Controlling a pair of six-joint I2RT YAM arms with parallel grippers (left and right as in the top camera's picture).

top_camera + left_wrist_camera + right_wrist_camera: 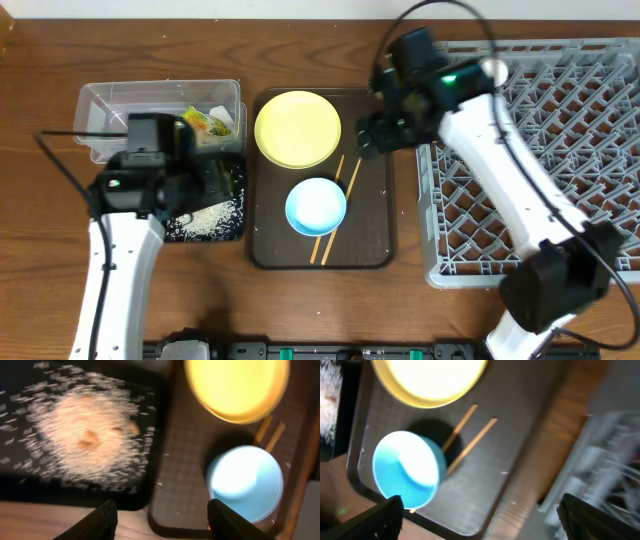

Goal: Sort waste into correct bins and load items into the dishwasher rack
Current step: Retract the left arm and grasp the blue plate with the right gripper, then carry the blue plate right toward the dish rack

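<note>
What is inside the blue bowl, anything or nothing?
Empty: the pale blue bowl sits upright on the brown tray, its inside showing only bare blue.

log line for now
left hand open | right hand open | plate, blue bowl, chopsticks on brown tray | rice in black tray

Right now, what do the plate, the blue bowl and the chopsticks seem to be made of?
Plate: likely plastic or melamine; smooth, even yellow, soft sheen.
Bowl: plastic or glazed ceramic, cannot tell; glossy pale blue surface.
Chopsticks: probably wood or bamboo; matte tan, thin sticks.
</note>
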